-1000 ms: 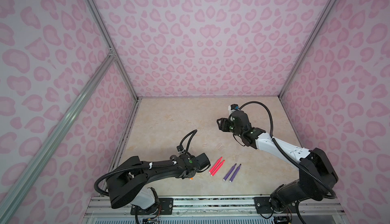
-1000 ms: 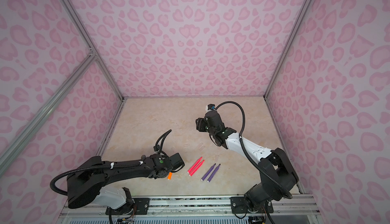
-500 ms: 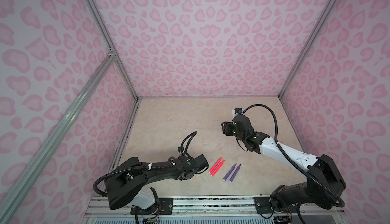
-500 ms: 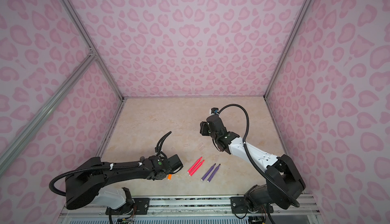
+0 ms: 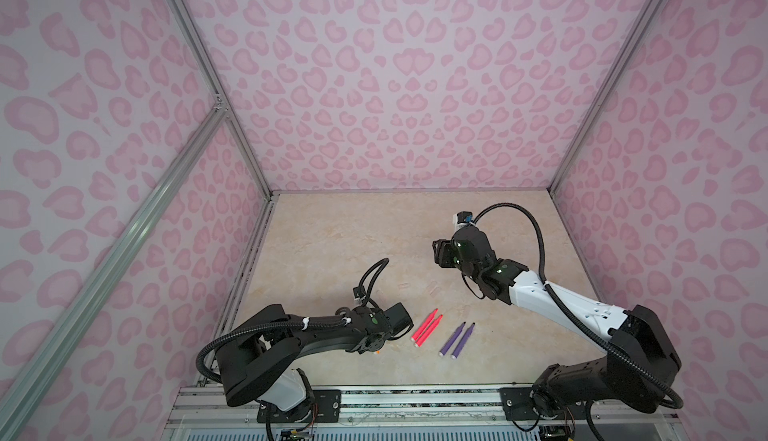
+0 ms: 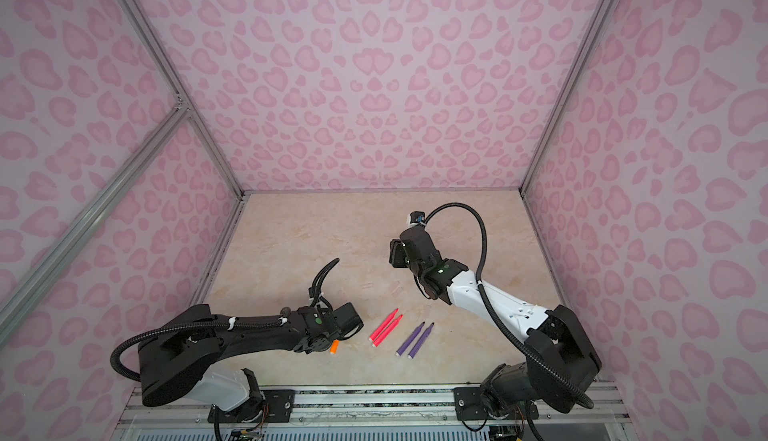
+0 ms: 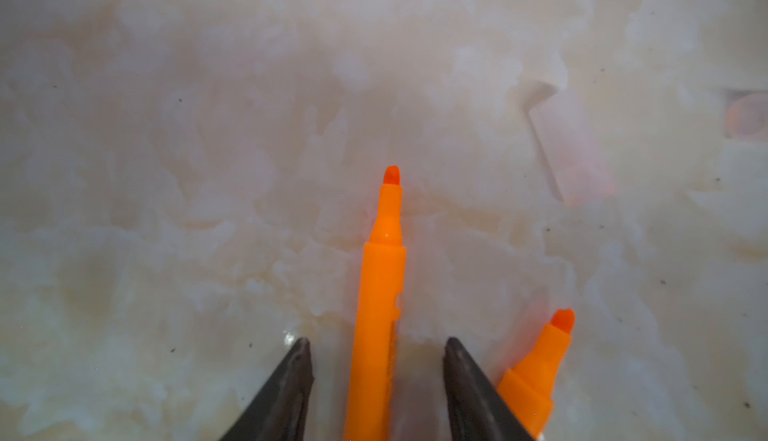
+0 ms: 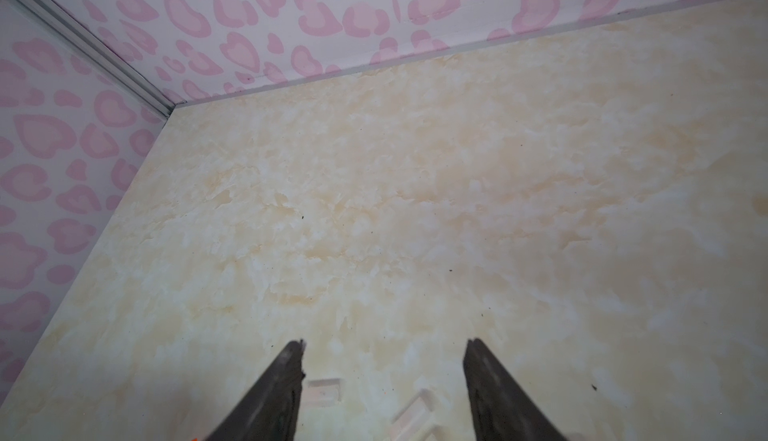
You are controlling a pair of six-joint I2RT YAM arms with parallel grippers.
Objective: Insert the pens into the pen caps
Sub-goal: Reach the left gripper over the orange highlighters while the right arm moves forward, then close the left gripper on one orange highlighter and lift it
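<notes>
Partly hidden: the left gripper [image 7: 378, 347] sits under its own wrist housing in both top views, so only the left wrist view shows its fingers.
Left gripper state: jaws apart, one on each side of an orange pen [image 7: 380, 293], with a gap showing on both sides. It is not clamped on the pen.
Orange pen: lies flat on the bench [image 5: 332, 243] near the front edge, left of the middle. Its tip is bare and its rear end is cut off by the picture edge.
Second orange pen [image 7: 540, 372]: lies just beside the first, partly behind one finger, with its lower part out of frame.
Orange stub [image 6: 333, 346]: peeks from under the left arm in a top view. Which of the two orange pens it belongs to cannot be told.
Right gripper [image 8: 384, 345]: jaws wide apart with bare bench showing between them, held above the bench right of centre.
Caps [image 7: 569, 148]: clear tubes lying on their sides, faint against the bench.
- One lies ahead of the orange tip and apart from it, with the bench showing through its wall.
- One [image 7: 748, 118] is cut off at the frame edge.
- Others [image 8: 324, 391] lie below the right gripper.
- Their total number cannot be told.
Pink pens [image 5: 426, 328]: a pair side by side near the middle of the front edge, tips bare.
Purple pens [image 5: 457, 339]: a parallel pair just right of the pink pair, tips bare.
</notes>
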